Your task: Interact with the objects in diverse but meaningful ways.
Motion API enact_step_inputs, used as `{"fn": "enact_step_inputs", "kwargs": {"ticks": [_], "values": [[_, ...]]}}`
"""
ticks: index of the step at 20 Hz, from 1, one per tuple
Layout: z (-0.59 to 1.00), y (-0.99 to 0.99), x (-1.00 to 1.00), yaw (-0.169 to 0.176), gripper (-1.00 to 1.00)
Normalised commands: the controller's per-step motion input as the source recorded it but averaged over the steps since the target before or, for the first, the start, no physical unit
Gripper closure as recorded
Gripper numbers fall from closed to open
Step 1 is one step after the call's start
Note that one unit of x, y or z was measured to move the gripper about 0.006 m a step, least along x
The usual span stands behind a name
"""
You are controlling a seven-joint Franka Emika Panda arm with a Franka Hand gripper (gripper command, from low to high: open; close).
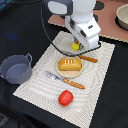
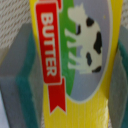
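the gripper [image 1: 76,46] is hanging over the far part of the striped placemat [image 1: 30,80], and it is clamping the yellow butter block [image 2: 75,65] between its two fingers [image 2: 17,75]. in the wrist view the block is filling almost the whole picture, its label with the red "butter" ribbon and the spotted cow facing the camera, and a grey finger pad is pressing against each of its long sides. so the block's long axis is running along the gap between the fingers, crosswise to the direction in which they close, and the grip is looking square rather than skewed. in the exterior view only a small yellow corner of the block is peeking out beneath the gripper, and whether it is touching the placemat or hanging just above it cannot be told.

the relation that matters for a coming move is what is lying beyond the gripper: the bread loaf [image 1: 69,64] on its small plate [image 1: 62,73] is sitting just beside it toward the camera, the knife [image 1: 86,58] is just beside it too, the tomato [image 1: 65,97] is farther along the mat, and the grey-blue pot [image 1: 15,69] is standing well apart at the exterior view's left, off the mat on the dark table [image 1: 112,95]
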Motion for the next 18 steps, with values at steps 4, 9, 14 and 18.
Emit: {"fn": "enact_step_inputs", "kwargs": {"ticks": [4,9,14,18], "values": [[1.0,0.3,0.05,0.014,-1.0],[0.93,0.16,-0.02,0.045,-1.0],[0.94,-0.24,0.13,0.004,-1.0],[0.56,-0.76,0.59,0.0,-1.0]]}}
